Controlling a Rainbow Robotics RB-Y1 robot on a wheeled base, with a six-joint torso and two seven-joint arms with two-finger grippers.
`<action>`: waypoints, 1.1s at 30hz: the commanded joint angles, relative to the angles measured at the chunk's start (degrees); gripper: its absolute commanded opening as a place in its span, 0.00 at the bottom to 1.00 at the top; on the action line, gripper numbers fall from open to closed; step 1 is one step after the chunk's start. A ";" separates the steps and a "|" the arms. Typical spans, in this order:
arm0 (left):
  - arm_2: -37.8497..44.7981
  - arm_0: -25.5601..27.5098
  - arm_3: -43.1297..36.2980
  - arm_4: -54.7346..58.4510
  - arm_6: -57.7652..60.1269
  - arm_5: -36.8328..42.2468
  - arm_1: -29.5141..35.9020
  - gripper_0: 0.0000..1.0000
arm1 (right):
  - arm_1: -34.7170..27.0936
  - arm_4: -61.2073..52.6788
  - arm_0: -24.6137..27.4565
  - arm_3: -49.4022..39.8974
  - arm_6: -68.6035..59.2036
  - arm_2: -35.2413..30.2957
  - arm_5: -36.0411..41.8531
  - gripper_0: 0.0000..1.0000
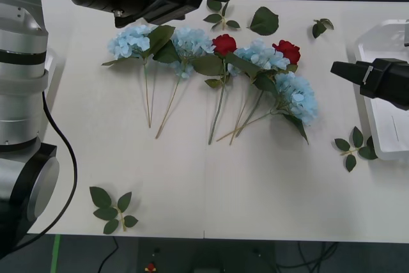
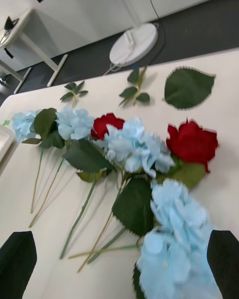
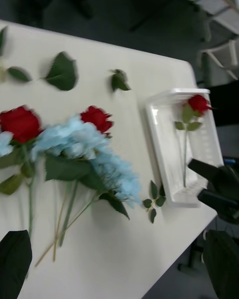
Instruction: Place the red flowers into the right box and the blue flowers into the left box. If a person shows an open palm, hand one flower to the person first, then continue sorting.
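Several blue flowers (image 1: 192, 41) and two red flowers (image 1: 224, 44) lie in a row across the middle of the table, stems toward me. Another red flower (image 3: 199, 103) lies inside the right box (image 3: 164, 144). My right gripper (image 1: 348, 70) hovers open at the left edge of that box, pointing at the nearest blue flower (image 2: 174, 249). My left gripper (image 3: 119, 274) is open and empty, held above the far left of the row. Only a sliver of the left box (image 2: 4, 138) shows, mostly hidden behind my left arm. The person's legs and feet show beyond the far edge of the table.
Loose leaf sprigs lie near the front left (image 1: 114, 209), beside the right box (image 1: 354, 147) and along the far edge (image 1: 263, 21). A wide bare strip of table runs between the stems and the front edge.
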 commanded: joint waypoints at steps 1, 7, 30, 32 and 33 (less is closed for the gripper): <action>-0.41 -4.27 -1.43 -5.61 -3.35 7.08 3.09 1.00 | -2.25 4.65 1.60 -2.71 -16.44 -3.24 6.02 1.00; -4.28 -4.27 1.91 -15.28 4.91 13.67 3.80 1.00 | -0.40 15.02 -0.77 -2.89 -40.96 -5.61 17.97 1.00; -11.66 -3.47 38.82 -28.38 7.55 -10.06 4.50 1.00 | 15.50 57.21 -17.03 -10.36 -106.53 2.30 47.33 1.00; -12.72 -3.47 40.76 -28.29 7.55 -12.26 4.68 1.00 | 16.65 60.46 -18.79 -9.83 -110.48 5.46 47.33 1.00; -12.89 -3.47 41.11 -28.20 7.55 -12.79 4.68 1.00 | 17.09 61.43 -19.32 -9.57 -111.45 6.34 47.42 1.00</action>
